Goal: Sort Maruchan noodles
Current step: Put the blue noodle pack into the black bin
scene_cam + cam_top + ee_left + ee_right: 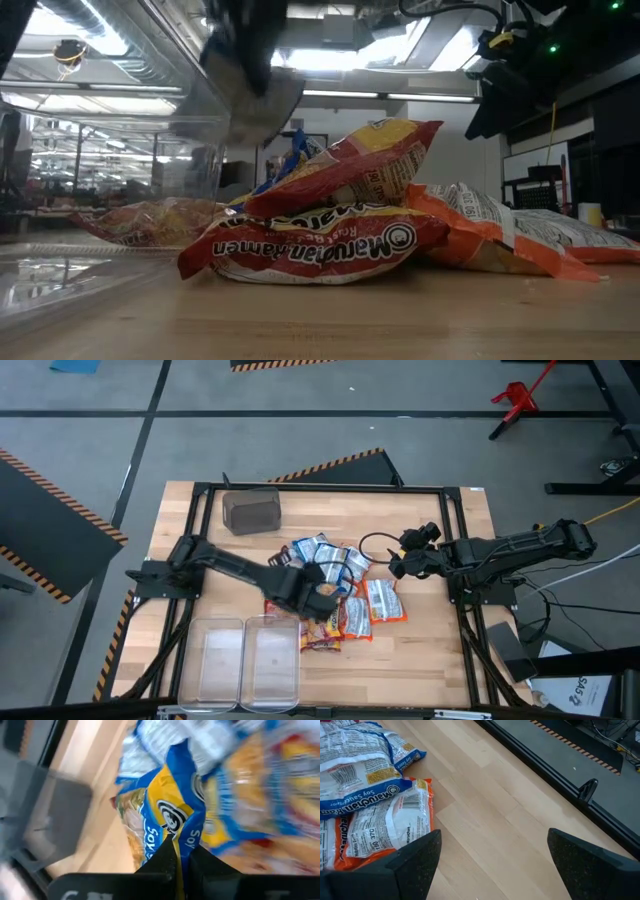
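A: How will these noodle packets [335,585] handle?

B: Light and crinkly, I'd judge, with a slick plastic skin and a brittle block inside that could crack under a hard squeeze. The flat sealed edge looks like the safest place to take one.

A: Where are they?

B: Heaped at the middle of the bench [430,645], with clear bins [250,660] toward seven o'clock of the pile and a dark tub [251,512] toward eleven.

A: And the left end effector [181,862]?

B: At the pile's eight o'clock edge, fingers pressed together on the rim of a blue-and-yellow packet [170,815].

A: The right one?

B: The right end effector [490,865] hovers at the pile's three o'clock side, fingers spread wide, holding nothing.

A: Any writing?

B: "Maruchan Ramen" upside down on a red packet [310,245]; "Maruchan" and "Soy Sauce" on a blue packet [365,785]; "Soy" on the pinched one.
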You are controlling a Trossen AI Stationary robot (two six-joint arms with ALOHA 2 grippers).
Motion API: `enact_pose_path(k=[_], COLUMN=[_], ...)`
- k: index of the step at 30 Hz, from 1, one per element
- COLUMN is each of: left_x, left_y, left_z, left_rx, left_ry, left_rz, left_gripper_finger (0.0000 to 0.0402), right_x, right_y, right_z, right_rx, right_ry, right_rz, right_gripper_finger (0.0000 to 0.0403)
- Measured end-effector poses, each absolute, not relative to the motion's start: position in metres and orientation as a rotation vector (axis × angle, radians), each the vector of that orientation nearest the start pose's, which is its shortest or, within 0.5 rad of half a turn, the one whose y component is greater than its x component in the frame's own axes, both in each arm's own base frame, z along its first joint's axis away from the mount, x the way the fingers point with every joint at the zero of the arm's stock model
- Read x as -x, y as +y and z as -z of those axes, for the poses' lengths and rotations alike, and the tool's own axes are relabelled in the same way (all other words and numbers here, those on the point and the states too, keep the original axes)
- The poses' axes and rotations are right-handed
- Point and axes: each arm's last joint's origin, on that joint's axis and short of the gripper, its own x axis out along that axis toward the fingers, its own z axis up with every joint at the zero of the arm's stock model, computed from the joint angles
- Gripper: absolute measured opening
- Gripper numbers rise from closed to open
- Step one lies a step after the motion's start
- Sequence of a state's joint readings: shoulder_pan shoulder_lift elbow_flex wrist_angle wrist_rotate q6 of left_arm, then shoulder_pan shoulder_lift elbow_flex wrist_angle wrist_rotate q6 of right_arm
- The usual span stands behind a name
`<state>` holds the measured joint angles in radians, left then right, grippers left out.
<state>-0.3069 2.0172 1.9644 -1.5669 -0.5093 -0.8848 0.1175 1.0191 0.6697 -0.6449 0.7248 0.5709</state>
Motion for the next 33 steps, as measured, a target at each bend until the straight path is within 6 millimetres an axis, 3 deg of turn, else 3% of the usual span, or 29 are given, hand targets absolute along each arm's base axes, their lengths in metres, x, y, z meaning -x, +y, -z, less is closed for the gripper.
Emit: enact_pose_path(k=[7,11,16,23,28,33], left_x=[-0.337,-0.331,-0.335,-0.342,-0.331,-0.31], left_y=[-0.133,-0.127,-0.076,0.021,0.088,0.132], left_z=[-0.325,-0.339,-0.356,-0.357,-0.35,-0.339], left_rx=[0.097,0.032,-0.031,-0.081,-0.078,-0.085], left_ry=[1.163,1.036,0.977,1.098,1.201,1.308], left_rz=[-0.674,-0.731,-0.85,-1.006,-1.139,-1.231], left_gripper_finger=[0.0001,0.0001,0.0,0.0,0.0,0.0], right_x=[-0.183,-0.183,-0.183,-0.183,-0.183,-0.183], right_y=[0.002,0.002,0.002,0.002,0.002,0.002], right_z=[-0.226,-0.227,-0.227,-0.227,-0.227,-0.227], right_rx=[-0.106,-0.11,-0.112,-0.112,-0.11,-0.11], right_ry=[0.714,0.708,0.705,0.705,0.708,0.708], right_rz=[0.785,0.784,0.784,0.784,0.784,0.785], right_gripper_finger=[0.0351,0.0351,0.0351,0.0351,0.0351,0.0351])
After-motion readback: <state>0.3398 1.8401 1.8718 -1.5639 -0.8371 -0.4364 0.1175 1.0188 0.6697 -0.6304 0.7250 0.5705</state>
